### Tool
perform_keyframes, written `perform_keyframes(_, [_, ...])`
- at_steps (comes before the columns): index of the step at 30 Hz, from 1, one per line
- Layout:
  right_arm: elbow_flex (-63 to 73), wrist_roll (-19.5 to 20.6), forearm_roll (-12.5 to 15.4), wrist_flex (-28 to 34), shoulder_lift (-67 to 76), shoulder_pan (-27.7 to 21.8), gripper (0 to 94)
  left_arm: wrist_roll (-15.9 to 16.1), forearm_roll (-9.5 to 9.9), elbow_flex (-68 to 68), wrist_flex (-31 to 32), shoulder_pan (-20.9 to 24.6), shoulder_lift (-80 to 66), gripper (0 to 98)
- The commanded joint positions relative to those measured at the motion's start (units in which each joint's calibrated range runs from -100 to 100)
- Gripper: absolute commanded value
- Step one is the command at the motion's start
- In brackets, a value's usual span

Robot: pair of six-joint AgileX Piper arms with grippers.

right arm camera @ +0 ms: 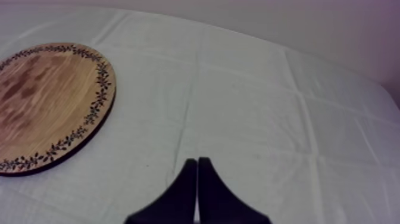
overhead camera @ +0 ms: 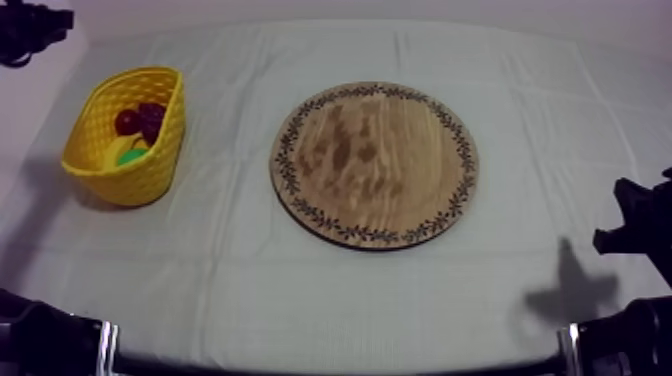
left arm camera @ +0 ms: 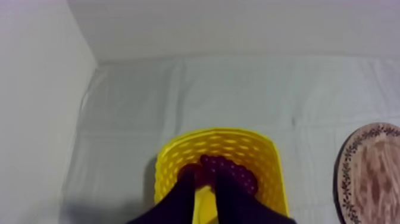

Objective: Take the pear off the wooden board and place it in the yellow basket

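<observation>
From the top, you see the yellow basket close to the left edge of the tabletop. The wooden board sits in the middle with its face bare. There is lots of open cloth between the two, in front of the board and out to the right edge. The pear is in the basket. It is a small green patch low down by the near wall, next to the small red fruit and the dark grapes. You cannot make out its shape. In the left wrist view, the left gripper hangs over the basket with its two fingers apart and just yellow between them. The grapes and the red fruit lie by the fingertips, and open cloth runs past the basket to the far edge. In the right wrist view, the right gripper has its fingers pressed together in a thin wedge over bare cloth, with the board off to one side.
</observation>
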State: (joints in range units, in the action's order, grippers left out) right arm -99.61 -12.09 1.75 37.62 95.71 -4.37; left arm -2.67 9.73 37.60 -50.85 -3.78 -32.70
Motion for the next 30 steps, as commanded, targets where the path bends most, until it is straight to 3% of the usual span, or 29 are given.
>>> perform_keyframes(1, [-0.1, 0.0, 0.0, 0.0, 0.0, 0.0, 0.3, 0.1, -0.37, 5.5, 1.5, -0.1, -10.2, 8.6])
perform_keyframes(15, [-0.1, 0.0, 0.0, 0.0, 0.0, 0.0, 0.3, -0.4, -2.21, 39.0, 13.0, 1.3, -44.6, 2.9])
perform_keyframes(30, [-0.1, 0.0, 0.0, 0.0, 0.0, 0.0, 0.3, 0.3, -3.49, 55.4, 17.9, 1.3, -60.3, 0.0])
